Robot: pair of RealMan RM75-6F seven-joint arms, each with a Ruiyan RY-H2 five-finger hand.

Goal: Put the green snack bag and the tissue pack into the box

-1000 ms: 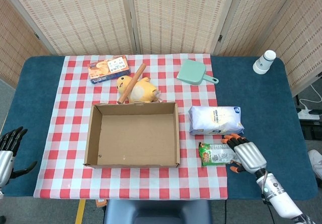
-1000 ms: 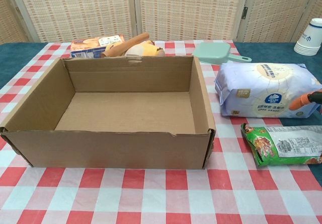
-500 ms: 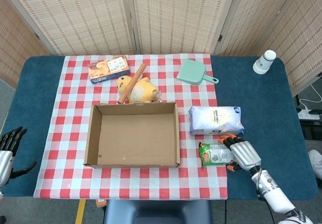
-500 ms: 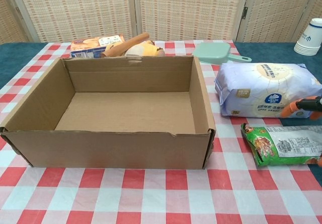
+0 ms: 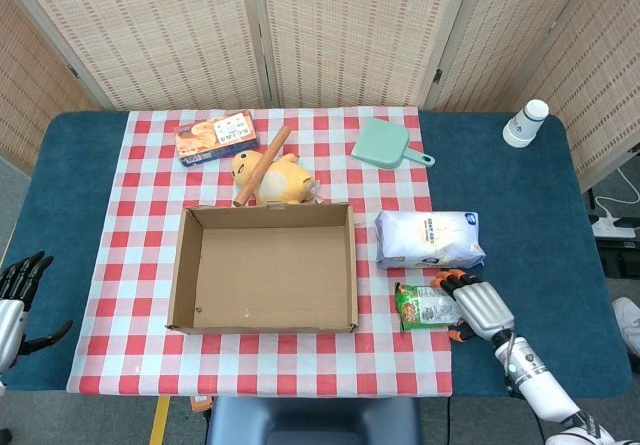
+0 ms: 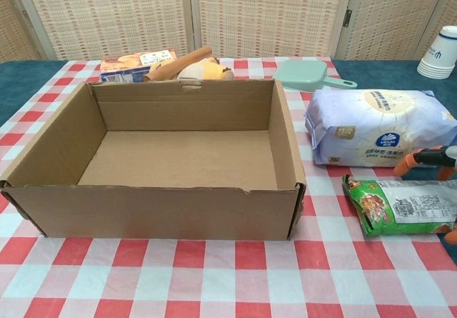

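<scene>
- Two task items lie right of the box (image 5: 265, 265) in the head view: the tissue pack (image 5: 429, 238) further from the robot, the green snack bag (image 5: 428, 306) nearer, both on the checked cloth (image 5: 140, 215) covering the surface.
- Head view again: the right hand (image 5: 477, 305) rests over the bag's right end, fingers (image 5: 458, 285) spread above the crinkly foil, not visibly clamped. The bag's long axis runs left–right, toward the box. The left hand (image 5: 20, 295) hangs open off the surface's left edge, well apart, so the right is much nearer.
- Chest view: orange fingertips (image 6: 407, 162) sit just above the bag's (image 6: 400, 204) glossy printed film, between it and the soft, pillowy tissue pack (image 6: 378, 127). The stiff cardboard box (image 6: 285, 153) stands empty, open-topped.
</scene>
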